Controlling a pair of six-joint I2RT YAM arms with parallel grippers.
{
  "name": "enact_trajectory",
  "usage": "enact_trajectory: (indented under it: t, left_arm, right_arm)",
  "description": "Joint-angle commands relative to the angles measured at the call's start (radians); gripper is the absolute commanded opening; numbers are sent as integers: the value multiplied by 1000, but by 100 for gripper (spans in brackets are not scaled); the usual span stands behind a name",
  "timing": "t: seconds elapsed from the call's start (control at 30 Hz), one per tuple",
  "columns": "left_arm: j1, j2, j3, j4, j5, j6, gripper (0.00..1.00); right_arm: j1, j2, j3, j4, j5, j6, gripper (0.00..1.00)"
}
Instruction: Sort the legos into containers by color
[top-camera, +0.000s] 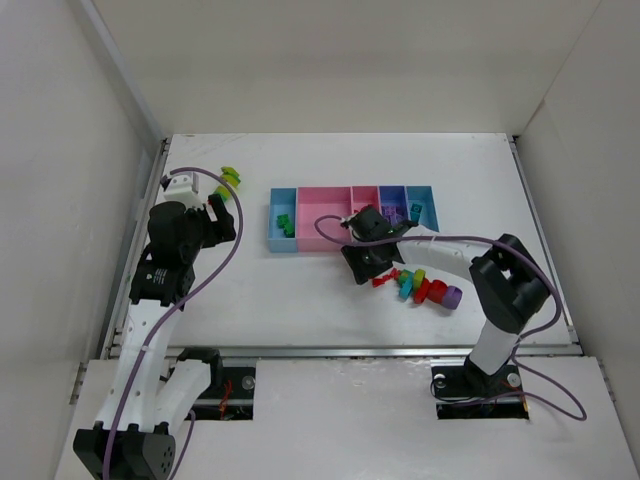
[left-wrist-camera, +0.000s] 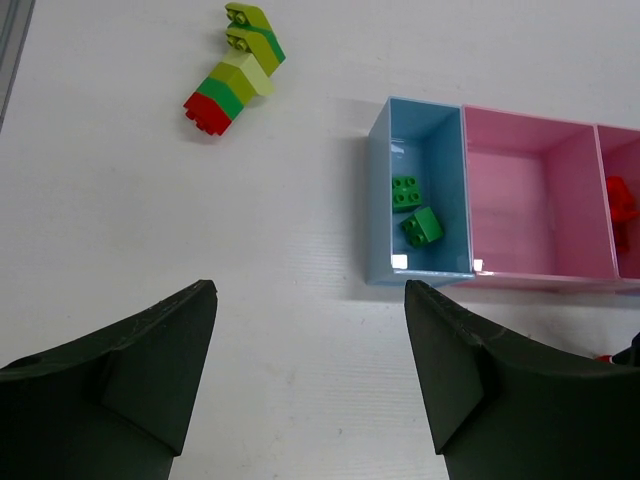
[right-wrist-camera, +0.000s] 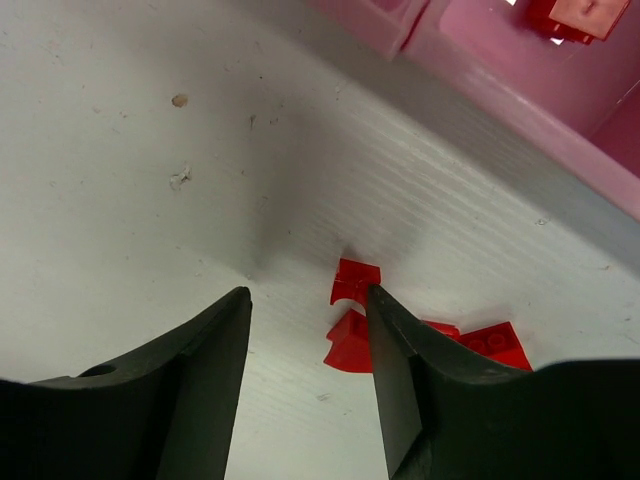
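The containers (top-camera: 325, 235) stand in a joined row mid-table: light blue (left-wrist-camera: 385, 190), wide pink (left-wrist-camera: 530, 255), narrow pink, purple-blue and light blue. Two green legos (left-wrist-camera: 412, 210) lie in the left light blue tray and a red one (right-wrist-camera: 570, 15) in a pink tray. My right gripper (right-wrist-camera: 308, 295) (top-camera: 370, 270) is open, low over the table just in front of the pink trays. Small red legos (right-wrist-camera: 353, 280) lie against its right finger, partly hidden by it. A mixed pile of legos (top-camera: 425, 290) sits to its right. My left gripper (left-wrist-camera: 308, 300) (top-camera: 218, 213) is open and holds nothing.
A chain of yellow-green, green and red bricks (left-wrist-camera: 238, 65) (top-camera: 230, 180) lies at the far left, beyond my left gripper. White walls close the table on the left, right and back. Purple cables trail from both arms.
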Motion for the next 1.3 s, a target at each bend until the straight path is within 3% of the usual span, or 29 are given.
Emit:
enact_trajectory:
  t: [0.0, 0.13, 0.3, 0.9, 1.13, 1.2, 1.27]
  left_arm:
    - [5, -9, 5, 34, 13, -13, 73]
    - [5, -19, 5, 34, 13, -13, 73]
    - [5, -19, 5, 34, 13, -13, 73]
    - [5, -19, 5, 34, 13, -13, 73]
    - [5, -19, 5, 34, 13, -13, 73]
    - [5, -19, 5, 34, 13, -13, 73]
    - [5, -28, 5, 34, 13, -13, 73]
  right_arm:
    - [-3, 20, -10, 46, 10, 11, 55]
    - [-3, 51, -10, 55, 19, 11, 53]
    - [-3, 60, 1, 55, 30, 21, 44]
    - [-3, -58, 49, -23, 38, 30, 43]
    - [-3, -3, 70, -74, 108, 94, 43]
    - [-3, -3, 70, -74, 134, 116, 54]
    - [-3, 9, 70, -74, 143, 145, 56]
